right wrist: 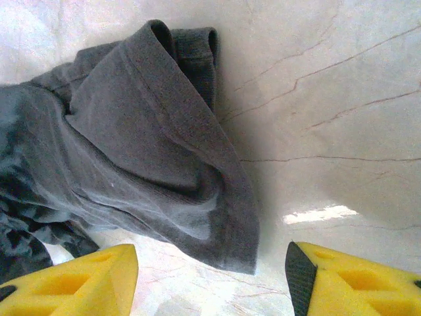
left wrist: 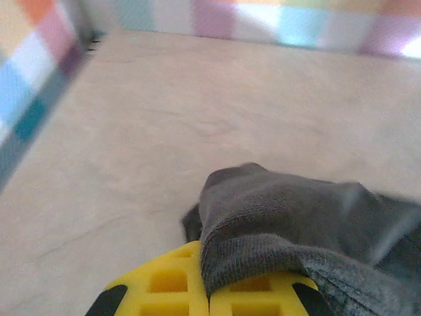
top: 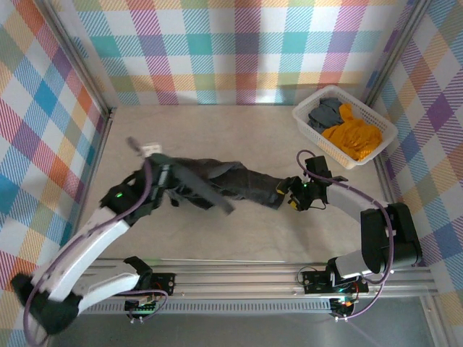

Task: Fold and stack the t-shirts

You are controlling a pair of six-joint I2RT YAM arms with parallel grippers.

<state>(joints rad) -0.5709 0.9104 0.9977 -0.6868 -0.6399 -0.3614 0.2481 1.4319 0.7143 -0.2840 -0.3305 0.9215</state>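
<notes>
Your left gripper (left wrist: 209, 293) clamps the left end of the charcoal t-shirt (top: 217, 184), stretched left-to-right across the table (top: 217, 242). Your right gripper (right wrist: 210, 276) hangs unclenched at its right end, the hem just ahead of its fingers (right wrist: 72, 276).

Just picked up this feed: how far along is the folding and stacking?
Nothing looks folded or stacked yet. In hand: the left end effector is shut on the crumpled charcoal shirt; the right end effector stands open over its edge. Remaining: the orange shirt and grey shirt, in the basket.
</notes>
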